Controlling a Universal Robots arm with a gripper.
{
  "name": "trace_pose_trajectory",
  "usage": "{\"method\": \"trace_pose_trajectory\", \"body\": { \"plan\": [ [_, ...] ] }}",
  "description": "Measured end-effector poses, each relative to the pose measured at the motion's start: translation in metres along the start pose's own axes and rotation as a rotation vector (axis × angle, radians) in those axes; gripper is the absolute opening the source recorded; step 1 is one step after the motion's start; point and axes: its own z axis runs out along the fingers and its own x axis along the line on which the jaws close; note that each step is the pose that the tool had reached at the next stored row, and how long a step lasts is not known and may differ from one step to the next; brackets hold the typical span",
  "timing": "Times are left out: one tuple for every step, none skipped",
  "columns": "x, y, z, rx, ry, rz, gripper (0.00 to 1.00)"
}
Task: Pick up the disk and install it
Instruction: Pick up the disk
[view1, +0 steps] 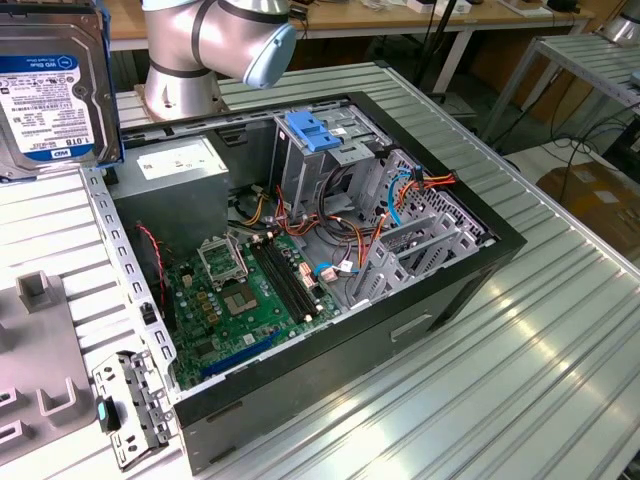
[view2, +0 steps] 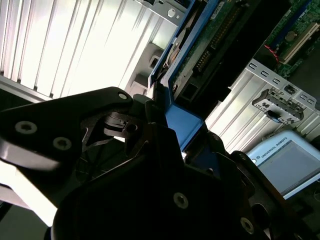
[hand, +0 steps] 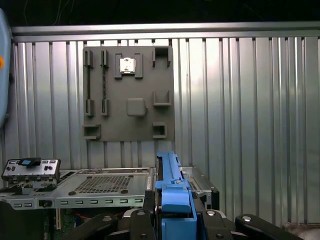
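One disk (view1: 50, 85), silver with a blue-banded white label, is held in the air outside the open computer case (view1: 420, 330), off the case's corner on the exterior view's left. In the first wrist view the gripper (hand: 173, 212) has its black fingers (hand: 149, 210) clenched on the disk's blue bracket, above the case's edge and the ribbed bench (view1: 560, 350).

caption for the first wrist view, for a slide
Tool clamps the blue-framed disk edge-on; computer case and grey fixture plate beyond.
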Motion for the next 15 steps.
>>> {"method": "trace_pose_trajectory", "body": {
  "plan": [
    [0.0,-0.0009,0.0,0.0,0.0,0.0,0.37],
    [-0.0001,-0.0015,0.0001,0.0001,0.0001,0.0,0.37],
    [-0.0001,-0.0027,0.0,-0.0001,0.0002,0.0,0.37],
    [-0.0001,-0.0034,0.0001,0.0,0.0002,0.0,0.37],
    [-0.0001,-0.0039,0.0001,0.0,0.0002,0.0,0.37],
    [-0.0002,-0.005,0.0001,0.0,0.0003,0.0,0.37],
    [-0.0002,-0.0059,0.0002,0.0,0.0004,0.0,0.37],
    [-0.0002,-0.0064,0.0002,0.0,0.0004,0.0,0.37],
    [-0.0002,-0.0071,0.0002,0.0,0.0004,0.0,0.37],
    [-0.0003,-0.0078,0.0002,0.0,0.0004,0.0,0.37],
    [-0.0003,-0.0092,0.0002,0.0,0.0004,0.0,0.37],
    [-0.0003,-0.01,0.0002,0.0,0.0004,0.0,0.37],
    [-0.0004,-0.0114,0.0002,-0.0001,0.0005,0.0,0.37],
    [-0.0005,-0.0133,0.0003,0.0,0.0004,0.0,0.37],
    [-0.0005,-0.0147,0.0002,0.0,0.0005,0.0,0.37]
  ]
}}
